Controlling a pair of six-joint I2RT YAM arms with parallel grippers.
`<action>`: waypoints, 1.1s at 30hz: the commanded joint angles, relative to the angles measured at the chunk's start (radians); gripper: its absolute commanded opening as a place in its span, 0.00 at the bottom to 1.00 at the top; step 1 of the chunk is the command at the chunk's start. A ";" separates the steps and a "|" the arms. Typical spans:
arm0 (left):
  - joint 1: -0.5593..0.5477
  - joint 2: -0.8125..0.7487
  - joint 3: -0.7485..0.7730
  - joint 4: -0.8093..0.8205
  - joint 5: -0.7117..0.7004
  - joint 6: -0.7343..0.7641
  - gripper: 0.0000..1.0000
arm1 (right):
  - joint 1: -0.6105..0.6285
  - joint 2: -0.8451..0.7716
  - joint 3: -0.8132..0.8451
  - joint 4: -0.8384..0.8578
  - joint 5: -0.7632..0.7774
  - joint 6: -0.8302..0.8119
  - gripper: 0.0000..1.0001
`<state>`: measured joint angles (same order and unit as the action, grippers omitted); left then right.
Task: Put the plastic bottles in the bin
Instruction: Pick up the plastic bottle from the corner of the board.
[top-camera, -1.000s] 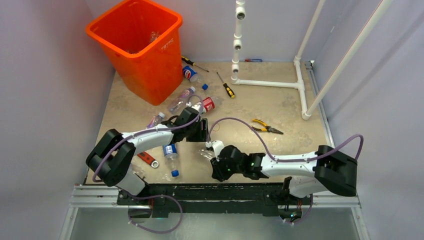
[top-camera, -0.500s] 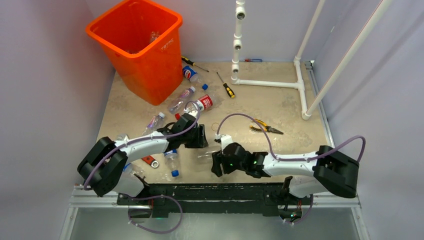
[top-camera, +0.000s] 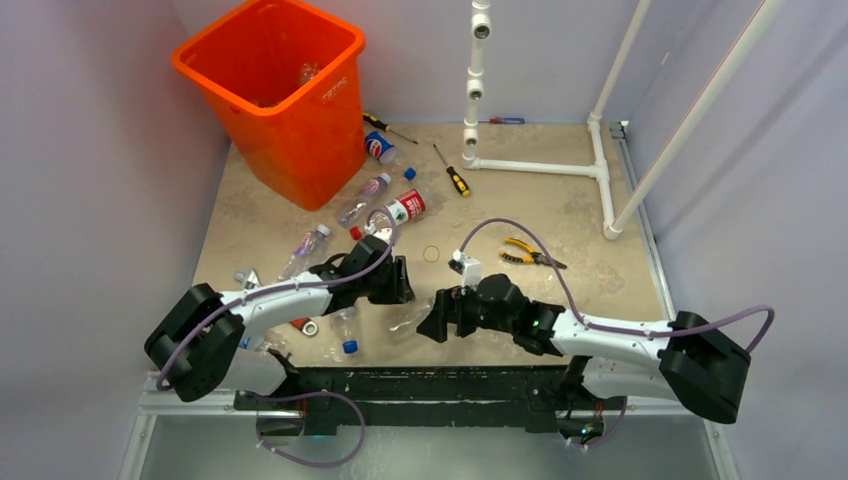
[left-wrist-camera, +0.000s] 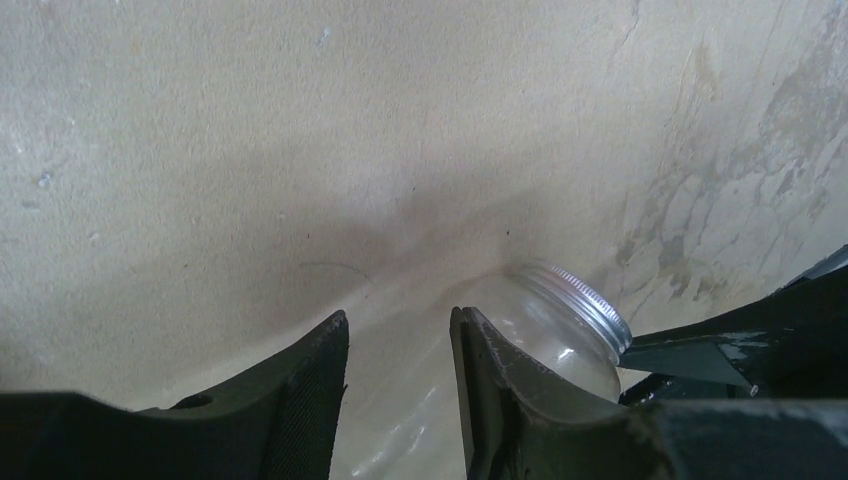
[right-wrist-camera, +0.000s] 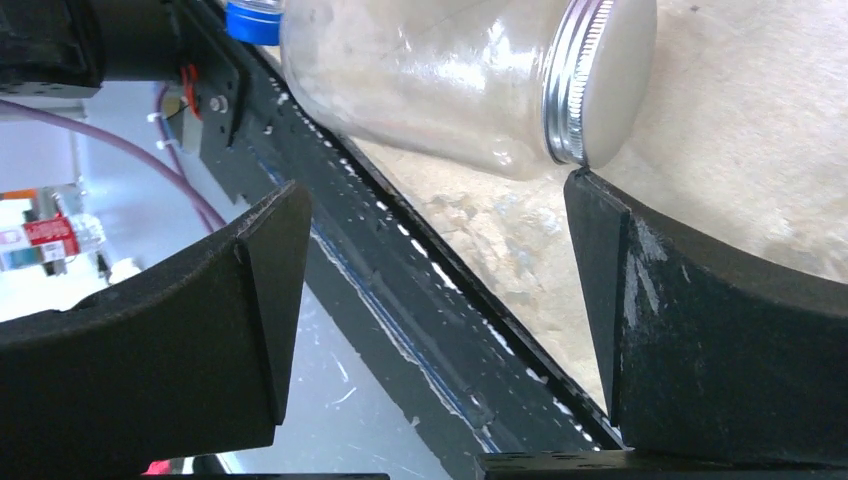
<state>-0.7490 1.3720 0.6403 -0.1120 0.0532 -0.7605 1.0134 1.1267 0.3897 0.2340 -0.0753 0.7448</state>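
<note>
**Top external view.** A wide clear plastic bottle with a silver ribbed lid (top-camera: 411, 318) lies on its side on the tan mottled table (top-camera: 560, 220), close to the near edge. It sits between the 2 arms. The left gripper (top-camera: 400, 290) is just above it and the right gripper (top-camera: 432, 322) is at its right end. The tall bright orange plastic bin (top-camera: 300, 140) stands at the far left corner, well apart from the bottle. The left arm is on the bin's side, so I judge it the better arm to make the carry.

**Left wrist view.** The left gripper (left-wrist-camera: 400, 320) has its jaws part-way in, with only a narrow gap between them. The clear bottle's silver lid (left-wrist-camera: 585, 310) shows just past the right-hand finger, pointing up and to the right. The bottle's body seems to slant back behind that finger toward the gap. I cannot tell whether the pads are pressing on it.

**Right wrist view.** The right gripper (right-wrist-camera: 437, 190) is spread wide and holds nothing. The bottle (right-wrist-camera: 430, 80) lies just beyond its fingertips, and its long axis runs from one finger toward the other. The lid rim sits at, or just touches, the tip of the right-hand finger. Closing here would catch the bottle end to end, which looks like a poor hold. A blue cap (right-wrist-camera: 255, 15) of another bottle shows behind it.
</note>
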 joint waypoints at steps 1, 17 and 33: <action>-0.016 -0.059 -0.039 0.034 -0.017 -0.037 0.41 | -0.010 0.044 0.008 0.124 -0.093 0.045 0.94; -0.027 -0.160 -0.074 -0.010 -0.050 -0.038 0.38 | -0.038 0.137 0.142 0.020 0.002 0.018 0.96; -0.027 -0.277 -0.135 -0.060 -0.106 -0.058 0.31 | 0.033 0.076 0.173 -0.187 0.137 0.078 0.99</action>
<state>-0.7746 1.1362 0.5171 -0.1593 -0.0349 -0.8021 1.0306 1.2716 0.5293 0.1318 0.0082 0.7952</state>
